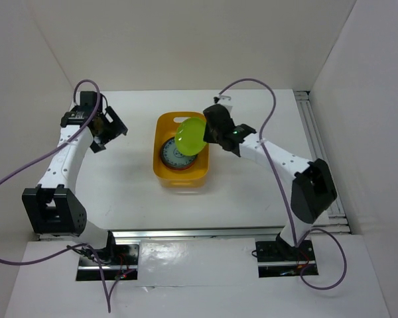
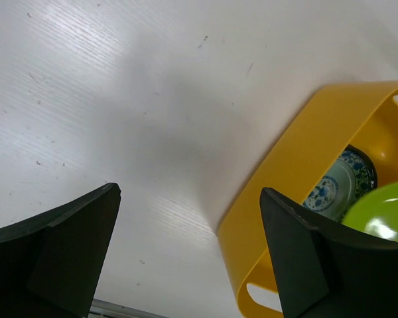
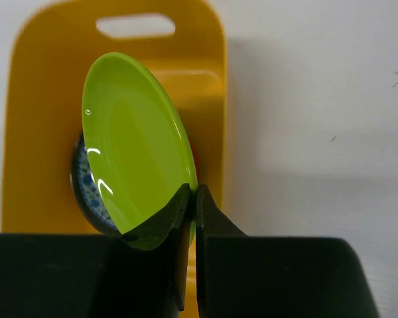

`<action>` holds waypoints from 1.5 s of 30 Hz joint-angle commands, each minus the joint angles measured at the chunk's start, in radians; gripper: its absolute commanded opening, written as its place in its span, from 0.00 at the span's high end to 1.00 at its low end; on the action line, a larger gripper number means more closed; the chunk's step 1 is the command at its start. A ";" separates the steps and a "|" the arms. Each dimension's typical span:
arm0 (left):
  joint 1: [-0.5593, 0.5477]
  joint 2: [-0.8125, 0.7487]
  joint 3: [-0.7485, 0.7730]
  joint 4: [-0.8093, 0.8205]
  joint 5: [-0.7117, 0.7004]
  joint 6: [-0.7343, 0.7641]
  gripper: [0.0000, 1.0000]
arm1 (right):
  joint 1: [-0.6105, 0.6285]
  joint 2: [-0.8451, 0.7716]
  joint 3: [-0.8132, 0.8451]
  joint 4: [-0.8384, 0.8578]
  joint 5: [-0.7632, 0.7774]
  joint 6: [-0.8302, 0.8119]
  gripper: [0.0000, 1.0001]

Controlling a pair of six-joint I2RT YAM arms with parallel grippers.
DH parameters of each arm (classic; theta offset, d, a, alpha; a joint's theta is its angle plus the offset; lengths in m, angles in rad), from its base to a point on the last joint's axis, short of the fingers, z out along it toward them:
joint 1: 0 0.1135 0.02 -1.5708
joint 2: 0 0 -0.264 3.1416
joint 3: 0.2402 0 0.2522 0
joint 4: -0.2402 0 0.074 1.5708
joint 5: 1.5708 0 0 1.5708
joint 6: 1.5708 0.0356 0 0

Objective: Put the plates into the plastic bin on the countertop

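Note:
The yellow-orange plastic bin (image 1: pixel 181 173) stands mid-table on the white countertop (image 1: pixel 252 192). A grey-blue patterned plate (image 1: pixel 174 158) lies on top of a stack inside it, with a red-orange rim showing beneath. My right gripper (image 1: pixel 209 132) is shut on the rim of a lime green plate (image 1: pixel 190 136) and holds it tilted above the bin. The right wrist view shows the green plate (image 3: pixel 132 142) pinched at its edge over the bin (image 3: pixel 33 119) and the patterned plate (image 3: pixel 86 189). My left gripper (image 1: pixel 113 127) is open and empty, left of the bin (image 2: pixel 298 159).
White walls enclose the table at the back and both sides. A metal rail (image 1: pixel 318 139) runs along the right edge, another along the near edge (image 1: pixel 199 233). Purple cables loop from both arms.

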 commanded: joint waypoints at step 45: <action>0.129 -0.382 0.235 -0.114 -0.092 0.019 0.00 | -0.269 -0.574 0.306 -0.569 0.083 -0.302 0.00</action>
